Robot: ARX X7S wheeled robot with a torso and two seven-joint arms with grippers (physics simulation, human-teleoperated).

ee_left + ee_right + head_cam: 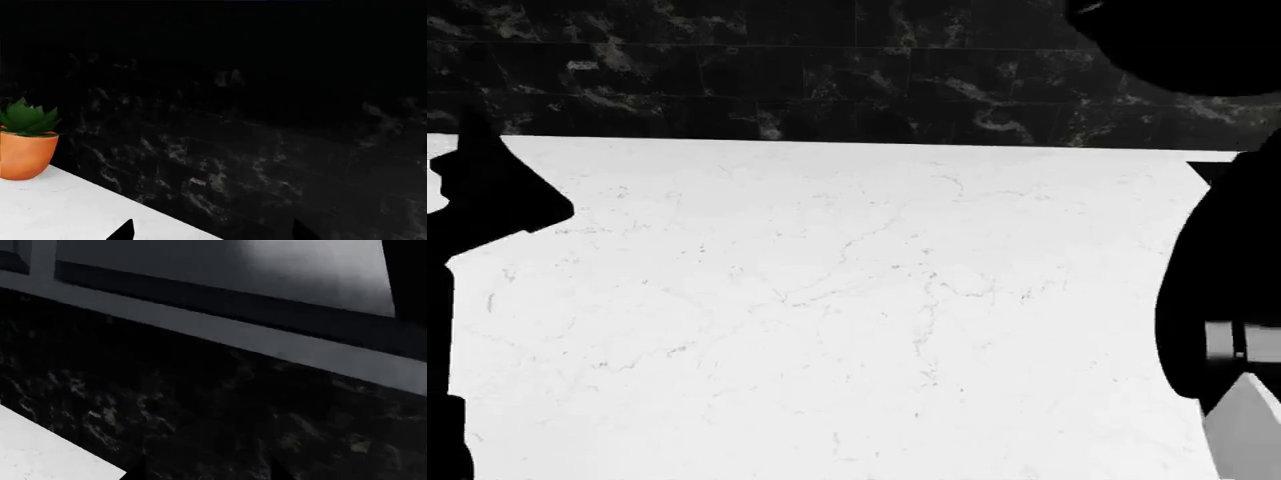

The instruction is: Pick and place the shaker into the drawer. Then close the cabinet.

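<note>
The shaker and the drawer are out of view in all three views; the cabinet is in view in the right wrist view. In the left wrist view my left gripper (213, 232) is open, its two dark fingertips (123, 231) set wide apart with nothing between them. It hangs over the back edge of the white counter (60, 210) and faces the black marble wall (267, 150). In the right wrist view my right gripper (207, 474) shows only as two faint dark tips set apart against the same wall. It looks open and empty.
An orange pot with a green plant (25, 150) stands on the counter by the wall. The head view shows the white marble counter (854, 300) with my left arm (481, 190) and right arm (1221, 300) as dark shapes at its sides. A grey wall unit (233, 270) hangs above.
</note>
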